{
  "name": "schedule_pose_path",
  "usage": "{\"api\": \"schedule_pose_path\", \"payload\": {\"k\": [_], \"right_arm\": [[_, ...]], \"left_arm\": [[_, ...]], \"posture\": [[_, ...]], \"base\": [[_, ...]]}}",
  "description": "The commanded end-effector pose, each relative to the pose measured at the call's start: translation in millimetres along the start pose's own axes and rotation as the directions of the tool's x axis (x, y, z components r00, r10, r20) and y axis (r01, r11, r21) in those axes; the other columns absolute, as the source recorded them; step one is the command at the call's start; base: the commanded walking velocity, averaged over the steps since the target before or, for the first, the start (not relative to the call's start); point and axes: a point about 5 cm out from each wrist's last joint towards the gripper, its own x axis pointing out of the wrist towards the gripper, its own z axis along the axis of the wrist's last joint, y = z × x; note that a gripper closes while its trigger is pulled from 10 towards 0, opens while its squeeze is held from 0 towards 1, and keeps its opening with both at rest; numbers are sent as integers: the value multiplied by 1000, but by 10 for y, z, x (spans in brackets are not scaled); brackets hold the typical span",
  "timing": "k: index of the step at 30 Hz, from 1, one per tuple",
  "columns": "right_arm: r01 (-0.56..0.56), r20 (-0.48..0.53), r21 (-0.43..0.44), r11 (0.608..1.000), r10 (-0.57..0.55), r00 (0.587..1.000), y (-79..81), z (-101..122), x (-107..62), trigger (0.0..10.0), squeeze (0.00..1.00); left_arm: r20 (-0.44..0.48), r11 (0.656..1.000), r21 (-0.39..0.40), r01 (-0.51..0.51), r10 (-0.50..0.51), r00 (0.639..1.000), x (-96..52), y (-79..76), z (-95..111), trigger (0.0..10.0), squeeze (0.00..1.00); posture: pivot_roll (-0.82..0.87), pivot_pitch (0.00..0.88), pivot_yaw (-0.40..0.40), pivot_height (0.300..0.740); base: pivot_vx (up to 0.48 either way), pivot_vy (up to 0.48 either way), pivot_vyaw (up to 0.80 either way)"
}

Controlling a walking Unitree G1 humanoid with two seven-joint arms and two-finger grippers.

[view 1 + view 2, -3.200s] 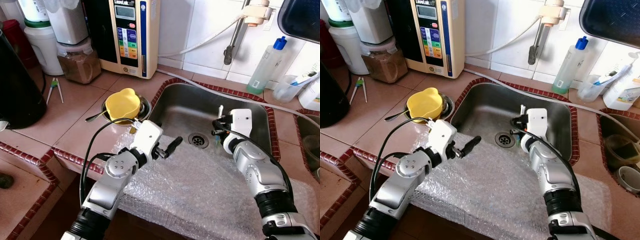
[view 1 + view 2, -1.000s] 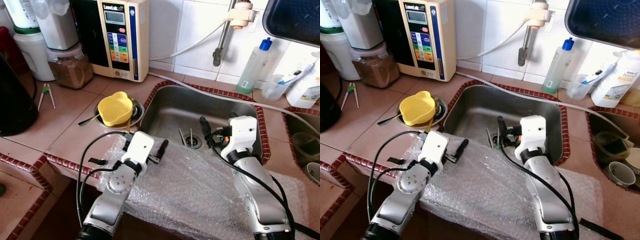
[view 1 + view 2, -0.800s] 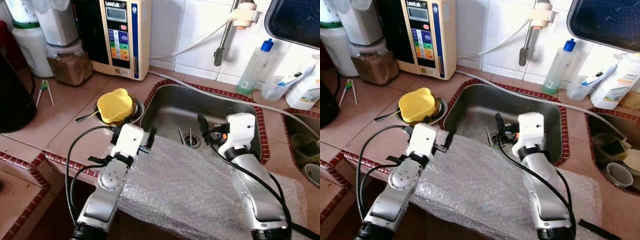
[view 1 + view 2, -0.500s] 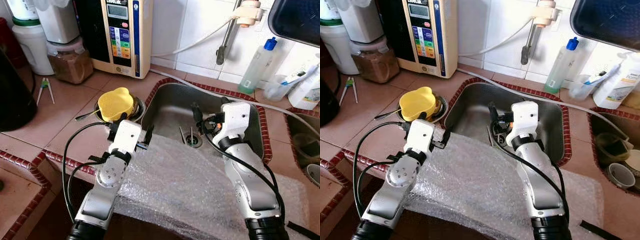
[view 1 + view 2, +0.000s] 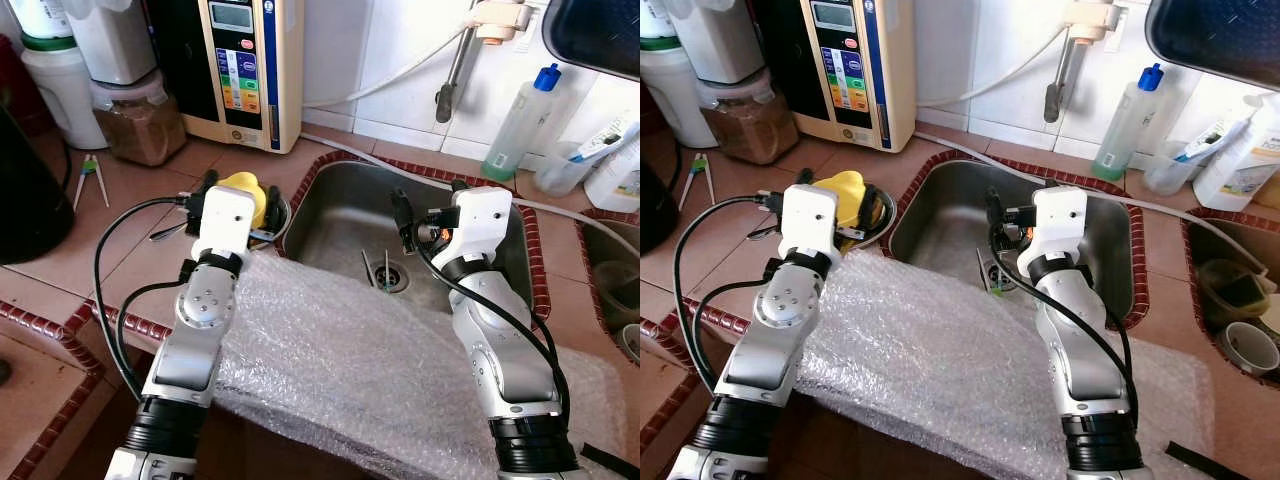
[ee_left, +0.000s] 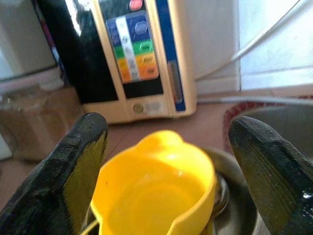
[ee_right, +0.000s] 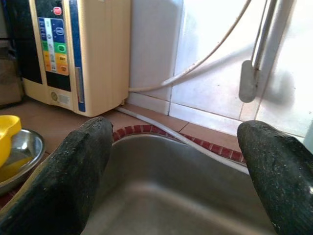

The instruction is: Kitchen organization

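Yellow cup (image 6: 156, 191) between left gripper (image 6: 168, 161) fingers, label unreadable.

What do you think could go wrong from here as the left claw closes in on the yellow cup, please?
1. The yellow cup sits tilted in a metal bowl beside the sink; a push from the open left claw might tip it or slide the bowl.
2. A spoon handle sticks out of the bowl and could be knocked.
3. The left arm's cable hangs near the counter edge and may snag.

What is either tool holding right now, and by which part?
Nothing. The left tool is open, fingers either side of the yellow cup without touching it. The right tool is open over the sink.
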Motion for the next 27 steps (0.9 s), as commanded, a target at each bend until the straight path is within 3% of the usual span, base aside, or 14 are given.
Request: {"api": "schedule_pose_path", "payload": {"k": [1,7,8,9,10,11,21,26,27], "right_arm": [[-4,10,3,1000,4,1000,-12,37,-14,10000,1000],[-43,16,22,999,42,999,43,88,35,10000,1000],[-64,18,27,998,63,998,75,93,30,10000,702],[-81,16,31,996,81,997,104,85,18,10000,271],[-92,14,33,995,92,996,125,78,11,10000,271],[-103,9,43,994,102,995,146,66,-5,10000,0],[-200,-13,87,976,202,979,289,38,-6,10000,0],[-205,-10,88,975,207,978,317,46,-11,10000,0],[-213,-7,87,973,214,977,330,58,-13,10000,0]], "left_arm": [[10,1000,-3,-9,9,1000,57,14,53,10000,0],[-31,999,-17,-47,46,998,158,42,36,10000,0],[-34,998,-20,-53,53,998,172,58,35,10000,0],[-39,998,-19,-62,62,997,179,76,21,10000,0],[-42,997,-18,-68,67,997,182,89,11,10000,0],[-59,997,-20,-78,77,995,177,104,-25,10000,0],[-165,989,-30,-146,139,976,221,223,-163,10000,0],[-251,982,-115,-153,120,961,254,219,-265,10000,0],[-257,983,-126,-134,98,961,269,198,-265,6235,0]], "posture": [[-56,63,-44,740],[-66,77,-50,740],[-72,74,-52,740],[-76,71,-55,740],[-76,67,-56,740],[-75,58,-61,740],[-59,80,-55,740],[-77,80,-52,740],[-83,79,-55,740]], "base": [[0,0,0],[0,0,0],[0,0,0],[0,0,0],[0,0,0],[0,0,0],[0,0,0],[0,0,0],[0,0,0]]}}
